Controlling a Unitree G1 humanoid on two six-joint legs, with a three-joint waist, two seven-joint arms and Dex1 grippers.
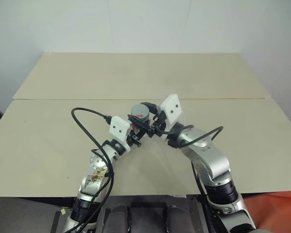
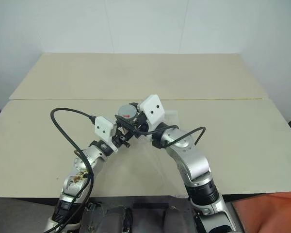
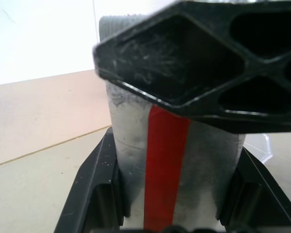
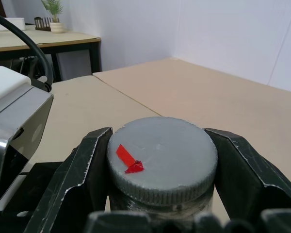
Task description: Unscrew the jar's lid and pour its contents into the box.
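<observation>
Here, jar (image 3: 155, 160) clenched upright in left jaws; right jaws open around its lid (image 4: 162, 160) — above table (image 1: 63, 131).

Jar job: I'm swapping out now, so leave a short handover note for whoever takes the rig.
Left gripper: shut on the silvery-grey cylindrical jar with the red stripe, held upright above the table.
Right gripper: part open around the round grey lid with the red mark.
Clear plastic box: on the table beneath the right gripper.
Done: jar lifted.
Left: lid still seated; unscrew it, then pour the contents into the box.
</observation>
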